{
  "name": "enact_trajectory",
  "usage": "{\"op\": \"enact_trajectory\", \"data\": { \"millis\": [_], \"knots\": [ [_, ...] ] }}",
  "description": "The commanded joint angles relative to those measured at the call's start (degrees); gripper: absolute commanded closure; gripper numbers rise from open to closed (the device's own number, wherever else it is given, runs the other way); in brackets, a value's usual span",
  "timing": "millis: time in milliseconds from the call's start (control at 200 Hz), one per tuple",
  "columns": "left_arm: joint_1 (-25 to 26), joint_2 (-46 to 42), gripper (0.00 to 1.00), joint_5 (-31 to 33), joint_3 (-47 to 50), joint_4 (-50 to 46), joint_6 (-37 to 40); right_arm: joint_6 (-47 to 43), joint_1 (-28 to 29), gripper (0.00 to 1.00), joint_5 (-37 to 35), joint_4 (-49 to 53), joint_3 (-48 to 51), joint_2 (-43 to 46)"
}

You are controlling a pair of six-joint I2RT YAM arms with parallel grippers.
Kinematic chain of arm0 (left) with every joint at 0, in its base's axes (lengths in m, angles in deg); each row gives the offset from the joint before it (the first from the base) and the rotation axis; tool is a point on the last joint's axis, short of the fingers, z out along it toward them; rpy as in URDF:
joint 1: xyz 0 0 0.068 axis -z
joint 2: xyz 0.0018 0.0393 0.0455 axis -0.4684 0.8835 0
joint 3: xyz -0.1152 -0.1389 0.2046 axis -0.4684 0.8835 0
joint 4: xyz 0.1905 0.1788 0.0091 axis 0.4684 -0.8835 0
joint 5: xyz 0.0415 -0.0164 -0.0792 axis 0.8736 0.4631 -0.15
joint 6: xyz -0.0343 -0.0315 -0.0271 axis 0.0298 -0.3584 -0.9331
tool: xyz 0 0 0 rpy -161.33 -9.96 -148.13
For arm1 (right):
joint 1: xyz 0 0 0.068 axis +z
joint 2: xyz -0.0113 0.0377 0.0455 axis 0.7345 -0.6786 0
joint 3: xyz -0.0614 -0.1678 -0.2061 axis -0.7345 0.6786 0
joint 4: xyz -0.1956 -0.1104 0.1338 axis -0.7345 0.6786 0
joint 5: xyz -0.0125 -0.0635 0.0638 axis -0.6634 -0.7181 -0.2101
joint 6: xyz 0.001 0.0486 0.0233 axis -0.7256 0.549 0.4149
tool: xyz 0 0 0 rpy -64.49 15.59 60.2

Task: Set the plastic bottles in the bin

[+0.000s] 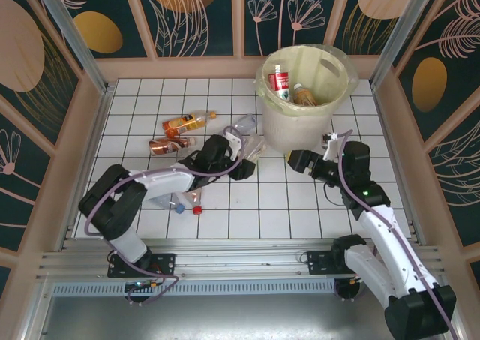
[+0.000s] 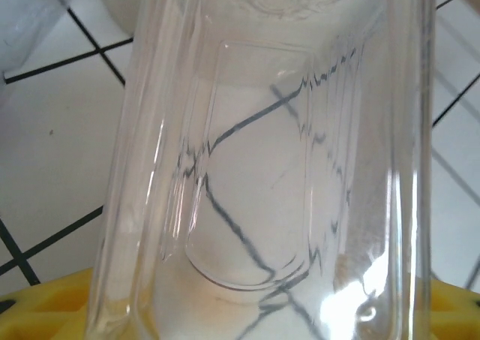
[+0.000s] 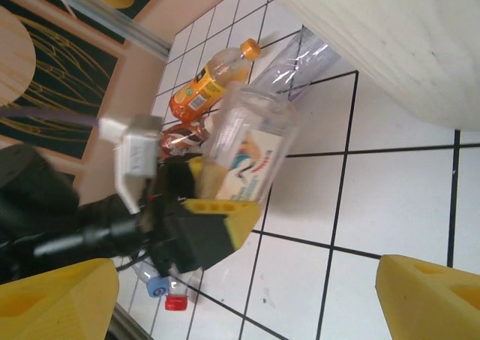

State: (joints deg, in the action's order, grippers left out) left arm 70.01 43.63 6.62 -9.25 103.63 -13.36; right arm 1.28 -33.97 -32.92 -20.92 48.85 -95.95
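Nearest the bases, small clear bottles with red and blue caps are left lying on the white tiled table. Further out, a clear plastic bottle with a pale printed label is clasped by the left gripper. The right gripper is held spread and empty. The pick-up is judged done. A release near the large round cream bin just beyond is called for next.

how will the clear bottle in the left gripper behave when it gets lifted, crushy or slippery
The clear bottle looks empty, with tile lines showing straight through it, so it is probably very light. Its thin-looking glossy walls may flex or slip between the yellow fingers of the left gripper. The panelled sides probably make it less apt to roll.
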Motion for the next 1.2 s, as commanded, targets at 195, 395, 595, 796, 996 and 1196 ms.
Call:
{"op": "enact_trajectory", "data": {
  "millis": [195, 395, 595, 796, 996, 1196],
  "knots": [
    [3.1, -4.5, 0.35, -4.4, 4.3, 12.1, -9.7, 9.7, 7.5, 0.1, -4.1, -17.0, 3.3, -4.9],
    [5.1, -6.1, 0.36, -4.2, 5.9, 15.0, -11.5, 12.1, 12.2, 0.1, -9.2, -22.0, 2.7, -8.9],
    [7.0, -7.1, 0.35, -3.9, 7.1, 17.1, -12.7, 13.1, 13.3, 0.1, -9.4, -25.4, 1.9, -12.1],
    [8.5, -6.3, 0.35, -3.3, 6.5, 17.9, -12.8, 12.6, 14.4, 0.14, -9.5, -25.8, 0.8, -14.0],
    [9.4, -7.0, 0.34, -0.5, 6.9, 17.9, -11.7, 13.2, 15.3, 0.25, -12.0, -25.6, 0.8, -14.4],
    [10.0, -5.5, 0.34, 1.0, 4.7, 16.8, -11.1, 12.7, 16.4, 0.32, -15.3, -25.9, 0.6, -14.7]
  ]
}}
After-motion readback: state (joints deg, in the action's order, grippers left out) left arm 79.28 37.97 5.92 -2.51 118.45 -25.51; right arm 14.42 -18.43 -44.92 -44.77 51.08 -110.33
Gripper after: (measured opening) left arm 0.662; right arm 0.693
